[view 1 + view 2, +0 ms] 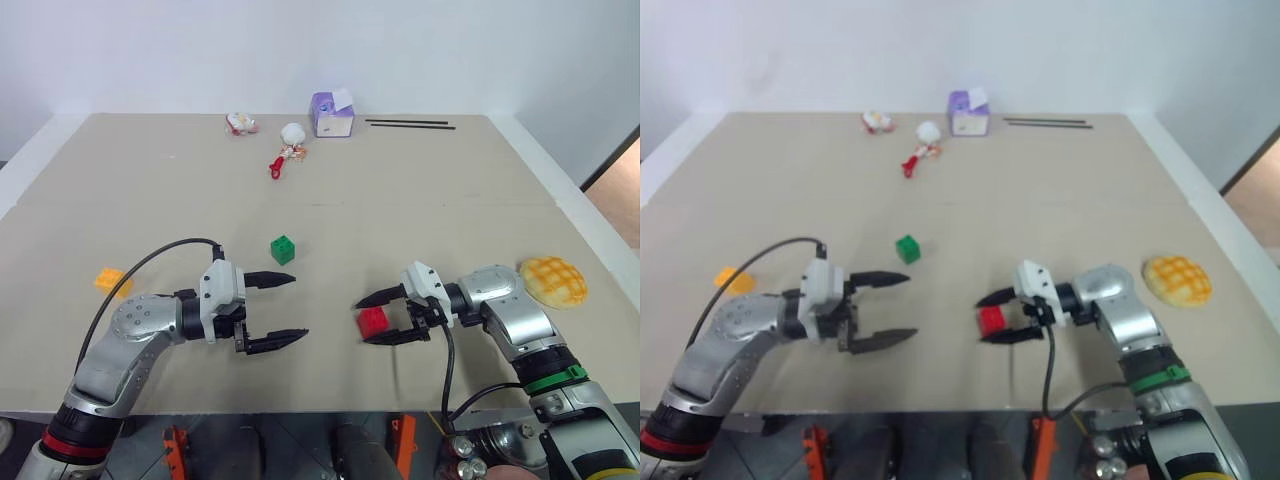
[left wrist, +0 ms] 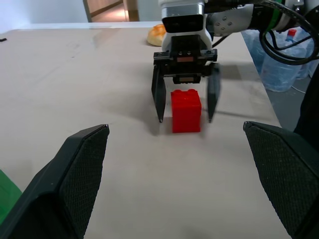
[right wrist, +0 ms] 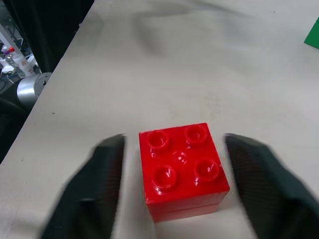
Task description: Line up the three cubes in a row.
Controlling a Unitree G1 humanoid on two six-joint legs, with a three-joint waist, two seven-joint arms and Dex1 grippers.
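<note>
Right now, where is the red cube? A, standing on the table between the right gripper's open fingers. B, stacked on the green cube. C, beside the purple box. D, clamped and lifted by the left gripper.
A: the red cube stands on the table between the open fingers of the right gripper, a gap on each side.

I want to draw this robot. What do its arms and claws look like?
Silvery metal arms with white wrist blocks. Each claw, the left gripper and right gripper, has two black pointed fingers. A black cable loops over the left arm; the right forearm wears a green ring.

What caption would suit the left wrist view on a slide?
Right gripper open around a red cube standing on the table, fingers clear of its sides.
</note>
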